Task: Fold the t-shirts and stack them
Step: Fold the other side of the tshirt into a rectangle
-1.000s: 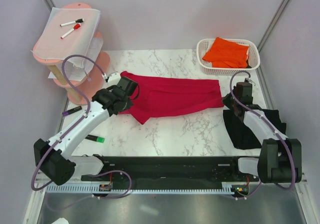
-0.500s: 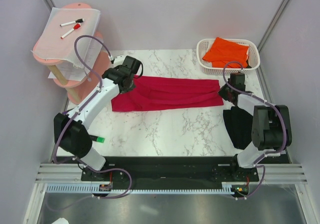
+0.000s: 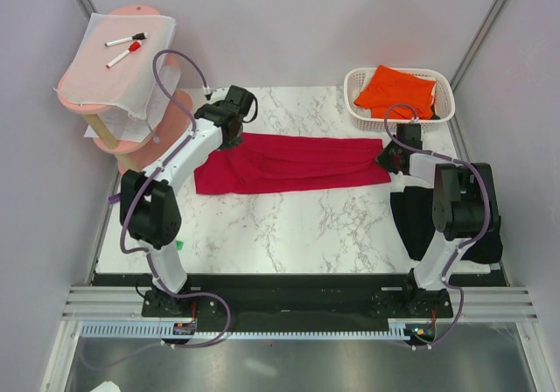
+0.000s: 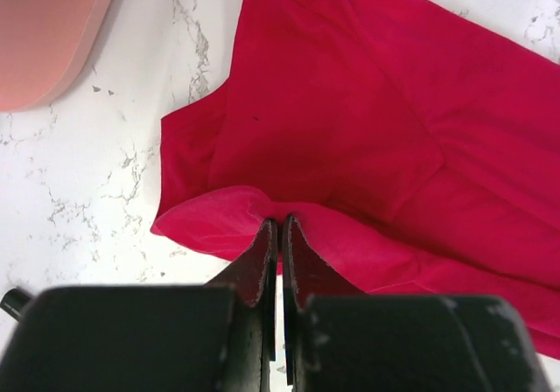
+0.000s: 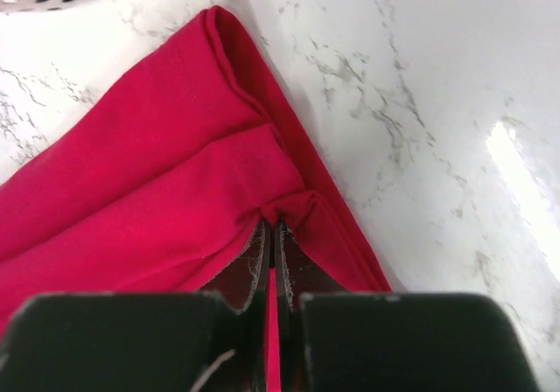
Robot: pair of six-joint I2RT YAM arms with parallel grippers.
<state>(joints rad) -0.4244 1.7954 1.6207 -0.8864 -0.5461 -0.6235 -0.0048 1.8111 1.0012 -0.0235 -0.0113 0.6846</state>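
Note:
The crimson red t-shirt (image 3: 293, 162) lies as a long folded band across the middle of the marble table (image 3: 289, 226). My left gripper (image 3: 229, 131) is shut on its far left edge; in the left wrist view the gripper (image 4: 280, 226) pinches a fold of the red t-shirt (image 4: 376, 129). My right gripper (image 3: 391, 156) is shut on its far right corner, shown pinched in the right wrist view (image 5: 273, 226) with the red t-shirt (image 5: 157, 164) spread to the left. The black t-shirt (image 3: 418, 224) lies at the right edge. The orange t-shirt (image 3: 398, 91) sits in the basket.
A white basket (image 3: 444, 103) stands at the back right. A pink tiered stand (image 3: 105, 81) with a white sheet and marker pens stands at the back left. A black pen (image 3: 114, 198) and a green-capped marker (image 3: 178, 245) lie by the left edge.
Both grippers have carried the red shirt's edge toward the back of the table, folding it into a narrower band. The left arm swung far back; the right arm moved back too.

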